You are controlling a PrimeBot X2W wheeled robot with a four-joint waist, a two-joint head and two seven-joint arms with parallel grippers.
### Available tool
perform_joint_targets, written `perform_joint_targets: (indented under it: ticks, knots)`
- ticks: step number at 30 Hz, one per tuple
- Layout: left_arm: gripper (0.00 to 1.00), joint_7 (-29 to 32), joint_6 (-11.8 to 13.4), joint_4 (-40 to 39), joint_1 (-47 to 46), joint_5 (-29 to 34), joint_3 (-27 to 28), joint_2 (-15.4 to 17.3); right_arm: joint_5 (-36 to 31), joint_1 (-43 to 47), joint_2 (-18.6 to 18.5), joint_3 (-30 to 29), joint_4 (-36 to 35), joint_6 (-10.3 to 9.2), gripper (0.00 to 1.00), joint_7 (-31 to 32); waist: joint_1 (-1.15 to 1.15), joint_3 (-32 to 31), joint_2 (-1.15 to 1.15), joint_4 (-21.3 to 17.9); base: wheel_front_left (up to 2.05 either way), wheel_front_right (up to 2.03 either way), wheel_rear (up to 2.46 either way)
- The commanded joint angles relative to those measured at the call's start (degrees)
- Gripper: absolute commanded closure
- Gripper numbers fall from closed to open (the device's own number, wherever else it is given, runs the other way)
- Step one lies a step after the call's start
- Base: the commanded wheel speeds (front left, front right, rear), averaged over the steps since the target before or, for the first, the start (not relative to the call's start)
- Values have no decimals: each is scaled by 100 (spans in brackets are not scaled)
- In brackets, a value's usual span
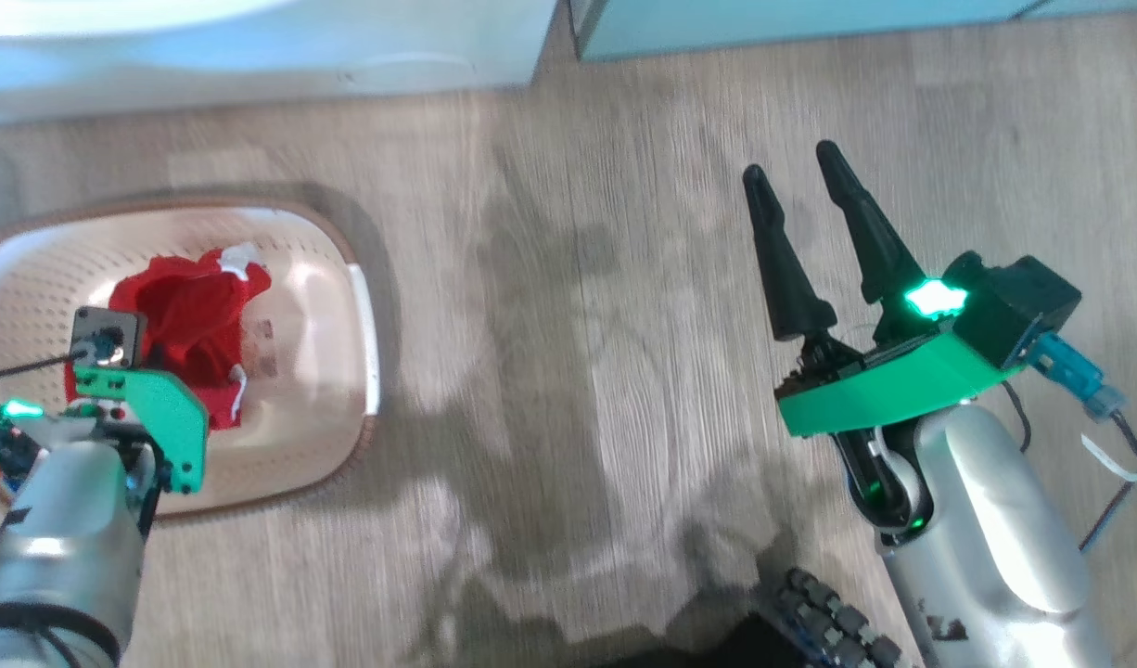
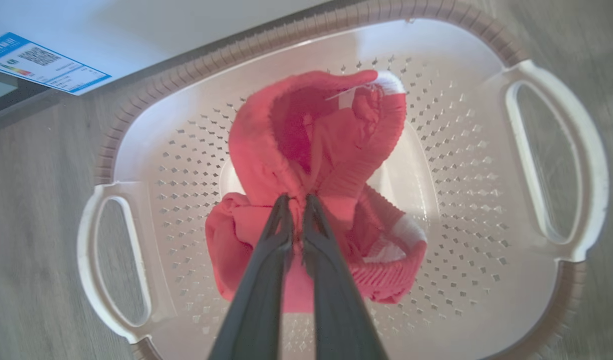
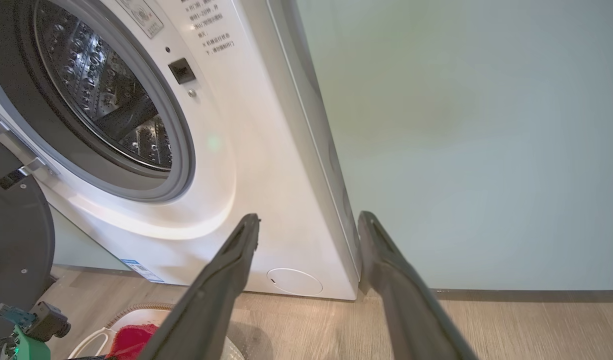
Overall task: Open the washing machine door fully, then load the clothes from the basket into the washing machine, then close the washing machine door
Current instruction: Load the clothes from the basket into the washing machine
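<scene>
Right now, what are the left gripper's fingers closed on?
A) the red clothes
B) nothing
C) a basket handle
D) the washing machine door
A: in the left wrist view the left gripper has its fingers pinched on the red clothes inside the basket.

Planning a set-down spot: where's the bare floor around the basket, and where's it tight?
Widest free patch: wood floor between the cream perforated plastic basket and the right arm's open jaws. A narrower strip runs between basket and big white washing machine. Crowded: basket's middle, where the left jaws pinch the bright red knit clothes.
</scene>
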Motion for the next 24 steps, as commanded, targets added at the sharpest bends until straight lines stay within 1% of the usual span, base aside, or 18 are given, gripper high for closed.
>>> perform_joint_targets:
  ticks: [1,3,5,8,17,18,21,24]
  knots:
    - [100,-119,65,-158,182,-92,173,178,-36,206,30,74,-114,0,0,-37,0,-467,0,135,0,0,0]
    - [100,-137,86,-238,227,-117,190,162,-49,233,30,62,-92,0,0,-37,0,-561,0,163,0,0,0]
    - [100,-155,172,-517,322,-143,220,154,-78,282,30,45,-57,0,0,-37,0,-735,0,213,0,0,0]
    - [100,-159,321,-1250,602,-150,285,180,-104,352,30,17,-11,0,0,-37,0,-986,0,280,0,0,0]
    - [100,-161,617,-3238,1599,-89,578,245,-160,638,30,-39,141,0,0,-37,0,-1722,0,495,0,0,0]
    - [100,-161,658,-3653,1787,-54,643,241,-174,693,30,-50,169,0,0,-37,0,-1869,0,542,0,0,0]
    - [100,-161,705,-4239,2060,19,716,215,-195,785,30,-63,209,0,0,-37,0,-2083,0,612,0,0,0]
    - [100,-162,816,-4893,2311,201,746,212,-226,871,30,-73,247,0,0,-37,0,-2292,0,671,0,0,0]
